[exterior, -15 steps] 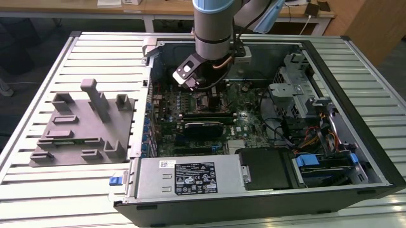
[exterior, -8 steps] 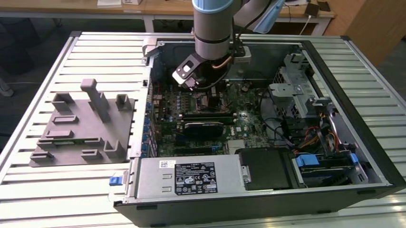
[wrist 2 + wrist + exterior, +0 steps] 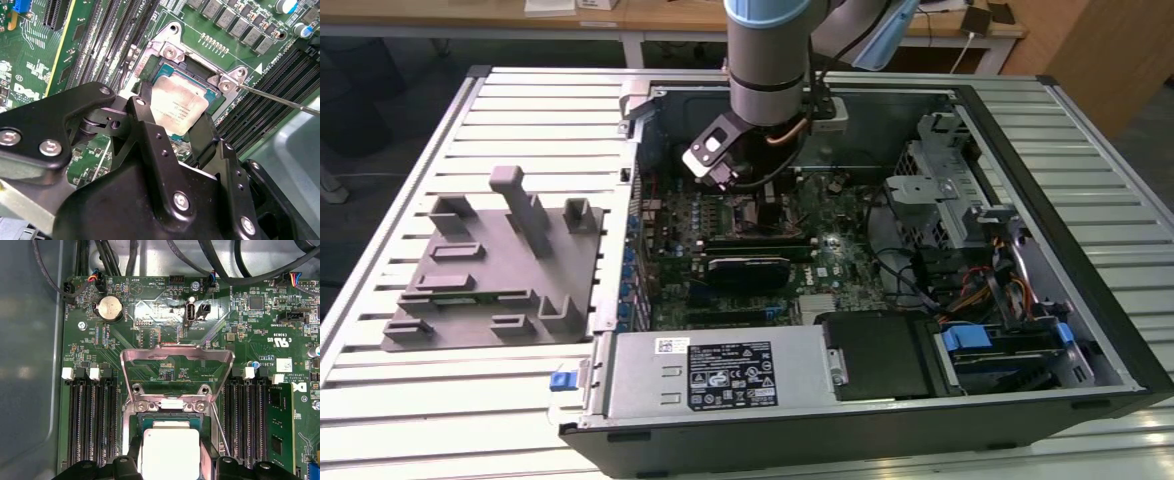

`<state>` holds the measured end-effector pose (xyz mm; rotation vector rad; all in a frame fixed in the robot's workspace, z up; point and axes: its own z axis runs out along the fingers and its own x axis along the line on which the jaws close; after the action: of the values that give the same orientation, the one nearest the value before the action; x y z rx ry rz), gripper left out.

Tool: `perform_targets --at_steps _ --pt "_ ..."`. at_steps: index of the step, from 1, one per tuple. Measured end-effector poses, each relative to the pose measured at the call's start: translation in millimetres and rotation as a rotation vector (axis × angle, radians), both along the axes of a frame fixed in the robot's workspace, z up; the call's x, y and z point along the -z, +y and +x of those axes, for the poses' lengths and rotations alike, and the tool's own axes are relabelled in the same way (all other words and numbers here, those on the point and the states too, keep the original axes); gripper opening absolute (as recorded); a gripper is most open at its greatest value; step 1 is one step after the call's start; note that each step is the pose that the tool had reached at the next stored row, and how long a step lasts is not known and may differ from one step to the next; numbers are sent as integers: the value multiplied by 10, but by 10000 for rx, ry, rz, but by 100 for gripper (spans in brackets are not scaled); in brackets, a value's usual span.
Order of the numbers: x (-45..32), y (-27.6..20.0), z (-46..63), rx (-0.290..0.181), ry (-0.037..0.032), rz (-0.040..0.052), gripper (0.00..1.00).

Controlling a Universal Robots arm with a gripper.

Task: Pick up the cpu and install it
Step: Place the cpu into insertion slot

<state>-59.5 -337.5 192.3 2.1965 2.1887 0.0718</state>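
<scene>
Exterior view first: your slatted metal table (image 3: 520, 110) carried the open computer case (image 3: 1074, 215), lying on its side. A grey moulded fixture (image 3: 494, 260) sat just beside it on the exterior view's left. Your arm (image 3: 771, 60) reached straight down into the case, over the far part of the green motherboard (image 3: 720, 225) and well apart from the power supply (image 3: 720, 375) at the case's near edge. In the first wrist view you could see the socket's metal load plate (image 3: 177, 360) tilted up and open, with rows of black memory slots (image 3: 90, 420) on either side of the socket. Next to the plate's hinged edge hung your gripper (image 3: 170, 462). In both wrist views its two black fingers (image 3: 202, 137) stood on opposite edges of the cpu (image 3: 180, 102), still part open, so that the chip sat squarely between them. The cpu lay flat, silvery top up, inside the outline of the socket frame (image 3: 167, 50) and near the thin lever rod (image 3: 280, 100). You could not tell whether it was fully seated or lying just above the contacts.
</scene>
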Motion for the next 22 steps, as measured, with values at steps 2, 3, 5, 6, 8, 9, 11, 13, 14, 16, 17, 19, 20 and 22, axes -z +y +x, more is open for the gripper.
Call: perform_targets --at_steps 2,3,5,6,8,9,11,13,14,16,17,19,20,22 --pt "1 0 0 0 -1 1 54" --pt "1 0 0 0 -2 1 54" --pt "1 0 0 0 -1 2 54" --pt "1 0 0 0 -2 1 61" --pt "-3 0 0 0 -2 2 61" --pt "-12 0 0 0 -2 2 61" --pt "-44 0 0 1 -2 2 61" --pt "-85 0 0 1 -2 2 61" --pt "-105 0 0 0 -2 1 61" --pt "-121 0 0 0 -3 2 61" --pt "-121 0 0 0 -3 4 61" --pt "-122 0 0 0 -3 3 61" --pt "-123 0 0 0 -2 2 61" --pt "-124 0 0 0 -3 2 61"
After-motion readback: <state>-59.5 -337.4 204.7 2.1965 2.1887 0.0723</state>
